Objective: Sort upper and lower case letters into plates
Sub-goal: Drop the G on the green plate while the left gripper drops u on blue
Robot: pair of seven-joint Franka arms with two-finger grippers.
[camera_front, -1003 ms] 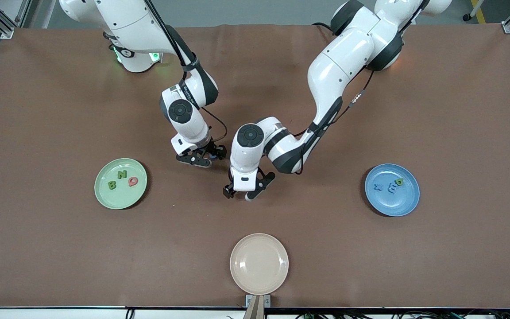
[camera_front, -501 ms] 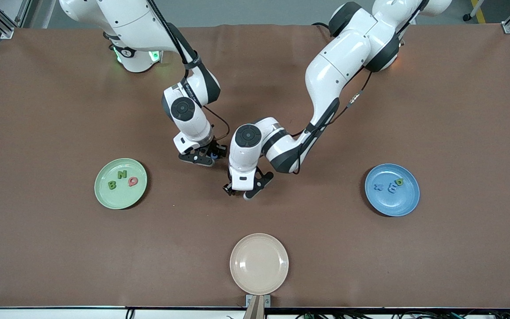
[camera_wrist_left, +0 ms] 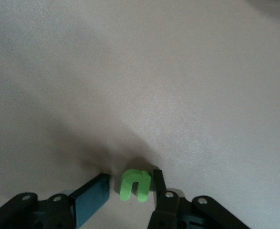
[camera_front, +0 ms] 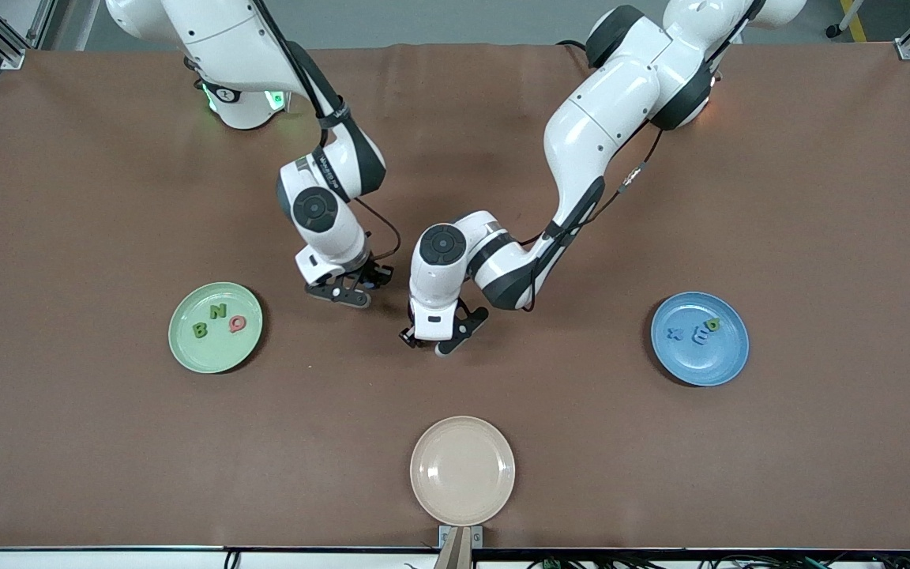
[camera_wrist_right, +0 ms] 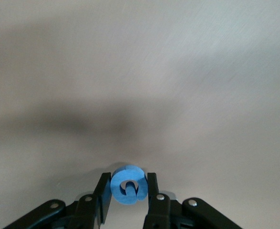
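Note:
My right gripper point(camera_wrist_right: 128, 176) is shut on a blue G point(camera_wrist_right: 127, 187), both pads against its sides. In the front view it point(camera_front: 338, 294) is over the table's middle, beside the pale green plate point(camera_front: 210, 357), which holds a green B point(camera_front: 200, 329), a green N point(camera_front: 218, 310) and a pink-red Q point(camera_front: 238, 323). My left gripper point(camera_wrist_left: 130, 175) straddles a green u point(camera_wrist_left: 135, 184) lying on the table. One finger touches the u and a small gap shows at the other pad. The blue plate point(camera_front: 700, 368) holds a blue x point(camera_front: 674, 333), a blue E-like piece point(camera_front: 701, 337) and a green b point(camera_front: 712, 323).
A cream-beige plate point(camera_front: 463, 470) with nothing in it sits near the table's front edge, nearer to the camera than both grippers. The two grippers work close together, with the left gripper point(camera_front: 425, 346) a short way from the right one.
Both grippers have narrowed. The right one closed on the blue G and shifted toward the green plate. The left one drew in around the green u and stayed in place.

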